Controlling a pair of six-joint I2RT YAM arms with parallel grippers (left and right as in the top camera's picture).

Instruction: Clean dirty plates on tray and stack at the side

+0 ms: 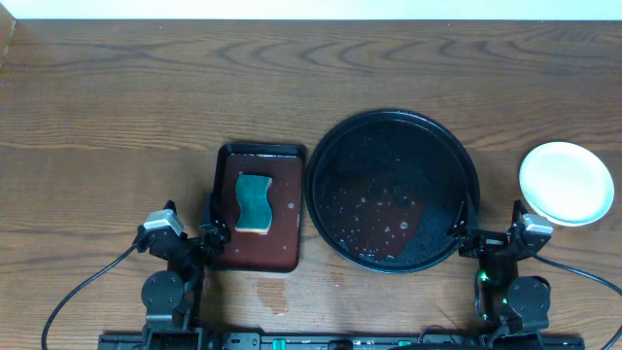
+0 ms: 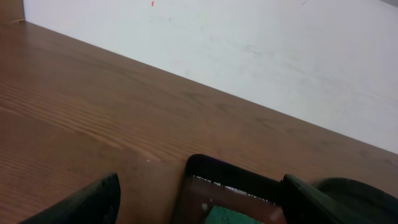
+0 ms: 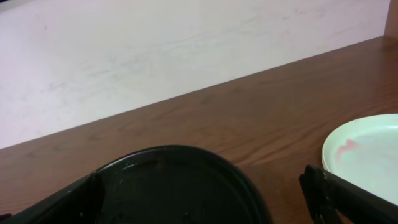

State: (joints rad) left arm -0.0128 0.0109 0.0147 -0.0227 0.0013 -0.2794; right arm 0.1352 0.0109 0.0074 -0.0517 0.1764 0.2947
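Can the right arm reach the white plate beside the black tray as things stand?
Probably yes. The plate sits on bare table just beyond the open right tool, with nothing between them; the black tray lies off to the other side.

R wrist view: plate point(image 3: 367, 155) cut off at right edge, black tray point(image 3: 180, 186) at bottom.
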